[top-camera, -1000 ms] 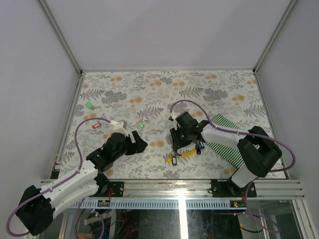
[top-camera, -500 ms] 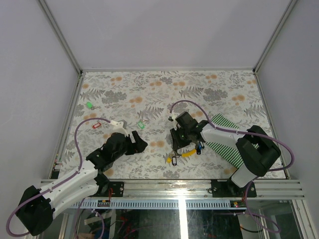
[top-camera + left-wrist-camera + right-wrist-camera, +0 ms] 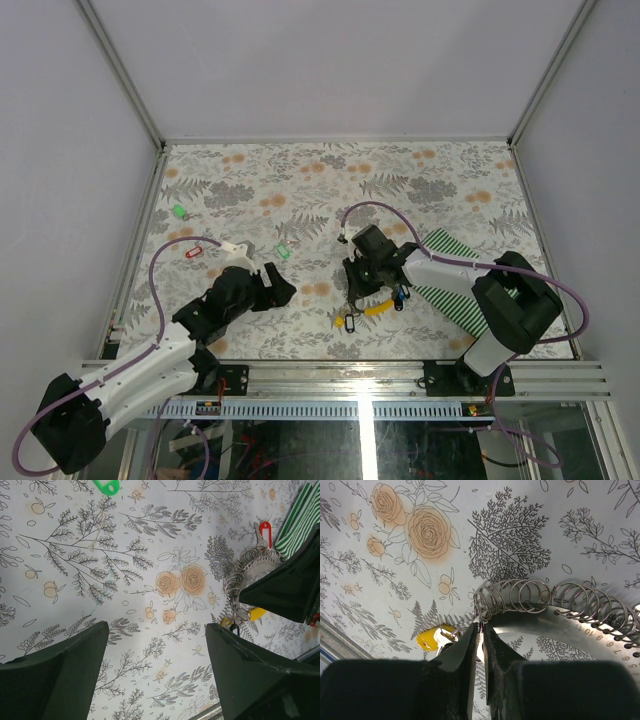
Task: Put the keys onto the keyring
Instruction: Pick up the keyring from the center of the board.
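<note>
A: What has changed in the last second?

B: Almost nothing. The right gripper [image 3: 481,627] has closed, its fingers pressed together on a strand of the keyring [image 3: 530,597], whose coils arc just ahead of its tips.

A: And the keys?

B: The yellow key [image 3: 431,639] lies just beside those tips, seemingly on the ring already (hard to be sure). The red key [image 3: 265,530] sits just past the coil. The green key [image 3: 106,486] lies well ahead of the left gripper [image 3: 156,630], which hasn't moved and stands wide open, holding nothing.

A: Meaning?

B: No key gained — I'd say it's settling its hold.
</note>
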Robot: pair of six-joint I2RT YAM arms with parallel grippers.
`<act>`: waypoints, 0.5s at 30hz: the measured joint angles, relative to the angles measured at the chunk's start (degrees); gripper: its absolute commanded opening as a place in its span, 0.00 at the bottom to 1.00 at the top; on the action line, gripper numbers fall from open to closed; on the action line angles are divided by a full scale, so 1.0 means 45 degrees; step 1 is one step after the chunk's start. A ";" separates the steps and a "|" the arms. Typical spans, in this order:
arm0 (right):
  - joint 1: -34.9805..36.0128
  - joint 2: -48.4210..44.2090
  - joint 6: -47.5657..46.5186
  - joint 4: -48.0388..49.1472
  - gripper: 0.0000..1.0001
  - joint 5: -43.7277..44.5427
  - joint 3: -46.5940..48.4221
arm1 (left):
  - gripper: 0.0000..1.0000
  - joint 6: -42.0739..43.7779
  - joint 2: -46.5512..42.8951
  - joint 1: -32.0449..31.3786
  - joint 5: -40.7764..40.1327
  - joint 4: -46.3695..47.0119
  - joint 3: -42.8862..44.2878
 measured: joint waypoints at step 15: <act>-0.0005 -0.0277 -0.0563 0.0758 0.00 -0.0010 -0.0573 | 0.81 0.0359 -0.0364 0.0000 0.0112 0.0053 0.0000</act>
